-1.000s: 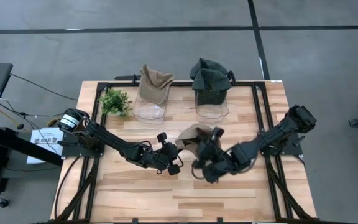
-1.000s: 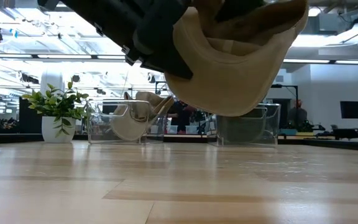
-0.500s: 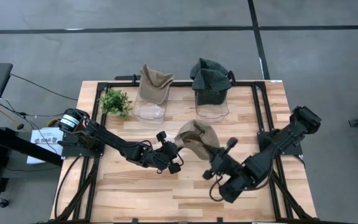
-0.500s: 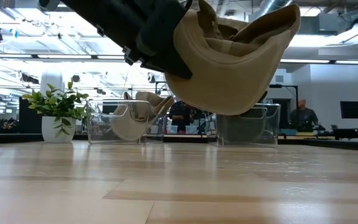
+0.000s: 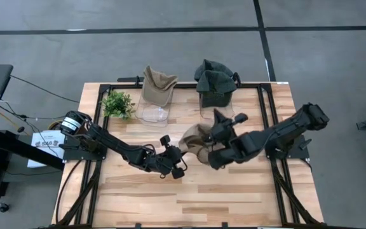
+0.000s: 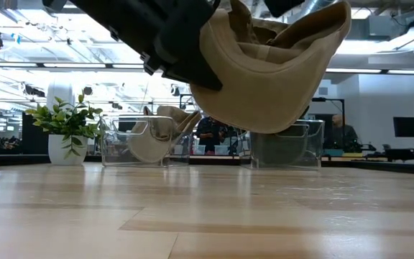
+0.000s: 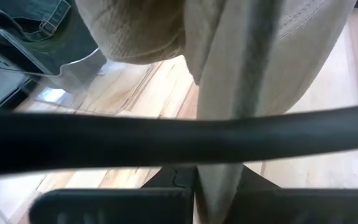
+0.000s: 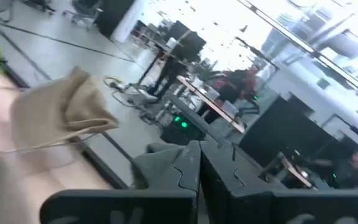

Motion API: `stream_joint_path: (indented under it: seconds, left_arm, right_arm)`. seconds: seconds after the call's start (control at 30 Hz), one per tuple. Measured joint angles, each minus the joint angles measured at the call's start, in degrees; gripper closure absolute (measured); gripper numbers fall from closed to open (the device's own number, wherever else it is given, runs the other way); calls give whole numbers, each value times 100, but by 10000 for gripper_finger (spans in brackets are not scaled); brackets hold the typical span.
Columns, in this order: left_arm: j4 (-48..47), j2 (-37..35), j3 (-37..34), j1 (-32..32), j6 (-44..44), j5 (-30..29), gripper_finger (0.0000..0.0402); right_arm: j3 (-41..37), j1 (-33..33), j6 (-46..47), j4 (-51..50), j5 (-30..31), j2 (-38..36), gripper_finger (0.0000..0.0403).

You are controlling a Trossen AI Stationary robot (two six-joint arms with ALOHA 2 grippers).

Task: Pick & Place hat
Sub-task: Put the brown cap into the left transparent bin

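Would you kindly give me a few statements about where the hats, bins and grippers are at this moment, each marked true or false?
1. The tan hat hangs above the table, clear of the wood. True.
2. The left gripper is shut on the tan hat. True.
3. The potted plant stands at the table's right edge. False: it stands near the back left corner.
4. The green hats sit on the left bin. False: they sit on the right bin; another tan hat is on the left bin.
5. The right gripper is shut. True.
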Motion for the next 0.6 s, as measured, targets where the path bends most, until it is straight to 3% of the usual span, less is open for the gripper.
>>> stream_joint_path:
  seconds: [0.33, 0.6]
  left_arm:
    - [3, 0, 0, -10, 4, 116, 389]
    - [34, 0, -2, -10, 17, 122, 389]
  right_arm:
    - [59, -690, -206, -122, 76, -559, 403]
    - [57, -1112, 27, -164, -587, 88, 403]
